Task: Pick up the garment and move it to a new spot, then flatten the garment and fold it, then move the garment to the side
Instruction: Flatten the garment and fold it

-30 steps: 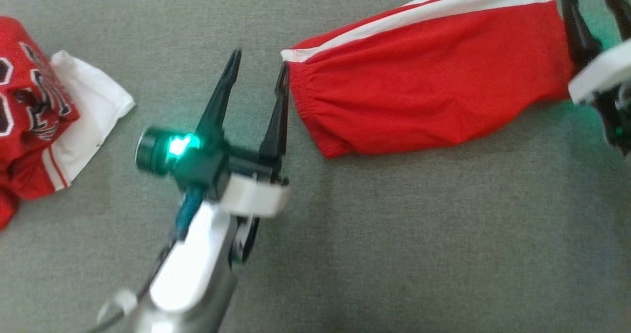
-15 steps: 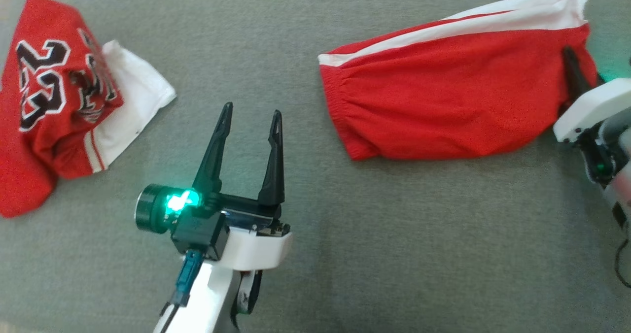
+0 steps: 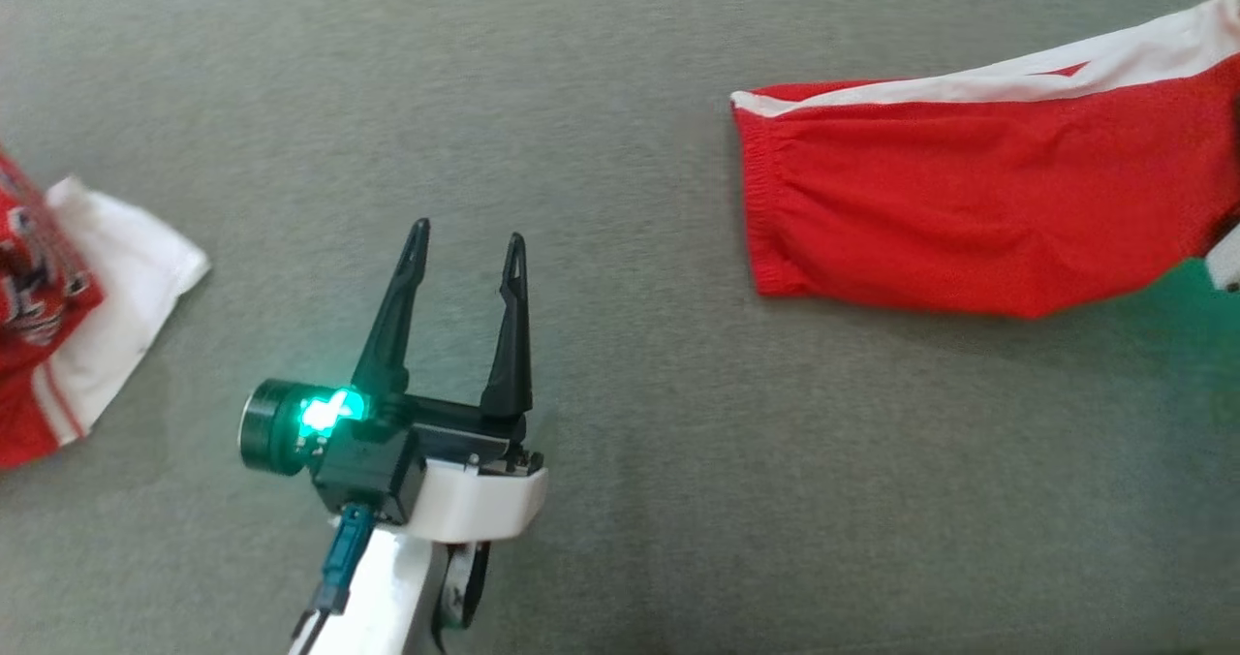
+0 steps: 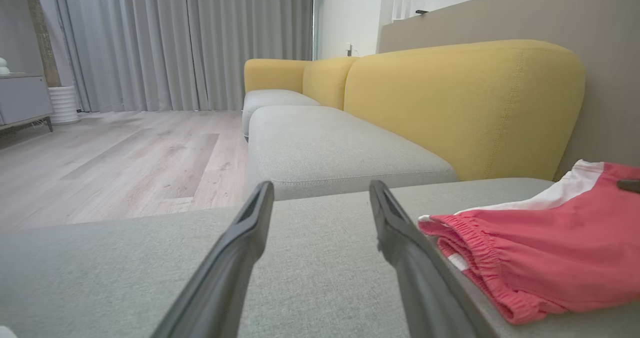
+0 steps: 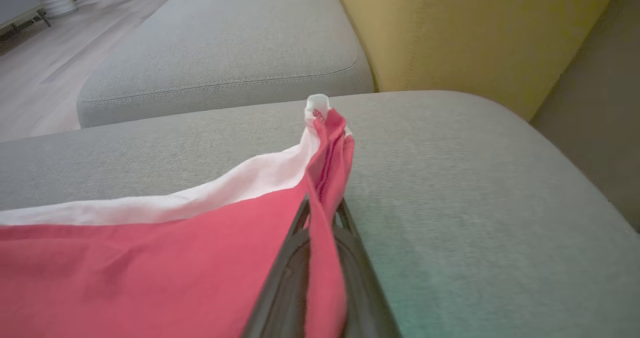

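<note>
my right claw (image 5: 323, 209) is clamped on a corner of the red shorts (image 3: 969, 214), which lie on the grey cushion (image 3: 601, 83) to my right. my left claw (image 3: 466, 233) hangs spread wide, empty, apart from them.

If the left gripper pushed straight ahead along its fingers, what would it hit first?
Probably nothing soon: the left gripper points over bare grey cushion; the red shorts lie off to its right.

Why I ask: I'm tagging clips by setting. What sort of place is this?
Most likely a home living room: a yellow upholstered sofa back over grey fabric seat cushions, pale wood-plank flooring, and long grey curtains.
</note>
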`<state>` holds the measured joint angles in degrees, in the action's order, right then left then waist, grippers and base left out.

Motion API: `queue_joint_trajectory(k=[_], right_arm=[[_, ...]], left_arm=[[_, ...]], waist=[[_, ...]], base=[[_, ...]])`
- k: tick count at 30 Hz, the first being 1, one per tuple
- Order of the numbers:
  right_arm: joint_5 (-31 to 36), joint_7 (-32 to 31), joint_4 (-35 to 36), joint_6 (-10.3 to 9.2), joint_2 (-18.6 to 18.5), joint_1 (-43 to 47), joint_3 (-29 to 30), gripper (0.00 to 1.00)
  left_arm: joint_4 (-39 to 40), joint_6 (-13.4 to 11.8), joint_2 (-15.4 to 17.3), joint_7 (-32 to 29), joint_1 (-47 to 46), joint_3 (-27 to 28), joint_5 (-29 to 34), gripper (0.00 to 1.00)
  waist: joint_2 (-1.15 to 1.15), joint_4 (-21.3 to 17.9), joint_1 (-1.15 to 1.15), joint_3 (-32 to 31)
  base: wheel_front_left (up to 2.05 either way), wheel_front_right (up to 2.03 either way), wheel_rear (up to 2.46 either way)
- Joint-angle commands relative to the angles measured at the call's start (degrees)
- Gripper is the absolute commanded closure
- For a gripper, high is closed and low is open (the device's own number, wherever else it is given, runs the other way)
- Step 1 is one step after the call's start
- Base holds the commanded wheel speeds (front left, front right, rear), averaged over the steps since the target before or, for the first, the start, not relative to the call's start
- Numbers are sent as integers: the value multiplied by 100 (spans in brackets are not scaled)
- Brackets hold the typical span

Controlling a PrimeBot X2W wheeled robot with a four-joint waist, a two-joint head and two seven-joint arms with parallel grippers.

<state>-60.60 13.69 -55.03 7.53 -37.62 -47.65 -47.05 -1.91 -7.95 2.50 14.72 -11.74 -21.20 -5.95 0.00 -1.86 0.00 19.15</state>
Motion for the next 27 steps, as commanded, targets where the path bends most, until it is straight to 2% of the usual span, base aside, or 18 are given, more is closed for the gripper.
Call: queue_joint_trajectory(k=[1,7,13,17,24,25,27], right_arm=[[-40,91,137,-4,-184,33,12,100],[38,122,465,-4,-128,-102,112,100],[277,128,1014,-4,48,-180,251,100],[452,129,1536,-4,281,-127,234,100],[558,23,2207,-4,883,234,-225,100],[564,-8,2243,-4,992,306,-290,95],[558,-64,2310,-4,1206,471,-427,40]], left_arm=[[167,42,42,28,-37,216,75,0],[83,115,41,28,-64,263,103,0],[33,141,40,28,-34,276,80,0],[35,109,39,28,18,246,5,0],[13,25,39,28,116,157,-126,0],[12,18,39,28,130,154,-139,0],[8,12,38,28,158,139,-159,0]], waist=[[0,-131,0,-8],[0,-229,0,-83],[0,-167,0,-215],[0,-28,0,-300],[0,298,0,-412],[0,336,0,-430],[0,403,0,-467]], base=[[0,0,0],[0,0,0],[0,0,0],[0,0,0],[0,0,0],[0,0,0],[0,0,0]])
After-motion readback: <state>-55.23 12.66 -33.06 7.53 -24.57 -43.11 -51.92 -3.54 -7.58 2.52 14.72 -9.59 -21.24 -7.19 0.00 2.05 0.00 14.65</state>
